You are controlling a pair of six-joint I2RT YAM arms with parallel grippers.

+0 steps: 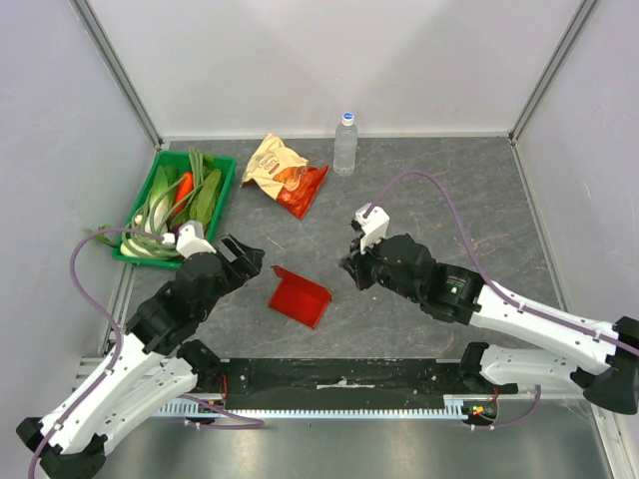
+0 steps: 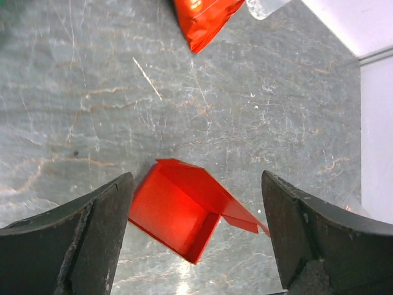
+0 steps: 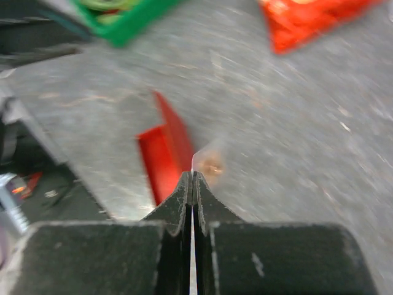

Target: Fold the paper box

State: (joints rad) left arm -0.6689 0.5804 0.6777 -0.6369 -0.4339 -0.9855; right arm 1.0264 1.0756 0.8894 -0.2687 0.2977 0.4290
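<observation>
The red paper box point(image 1: 300, 296) lies on the grey table between the two arms, partly folded, with raised walls and one flap standing up. In the left wrist view the box point(image 2: 178, 209) sits below and between the spread fingers point(image 2: 80, 246), open side up. My left gripper point(image 1: 245, 257) point(image 2: 196, 178) is open, empty and above the box's left side. My right gripper point(image 1: 351, 267) point(image 3: 193, 174) is shut, just right of the box point(image 3: 163, 157) and apart from it. A pale blurred patch by its tips cannot be identified.
A green tray point(image 1: 225, 190) of vegetables stands at the back left. A crinkled orange-and-red snack bag point(image 1: 285, 172) point(image 2: 206, 21) point(image 3: 307, 18) and a clear water bottle point(image 1: 345, 145) are behind the box. White walls close in three sides.
</observation>
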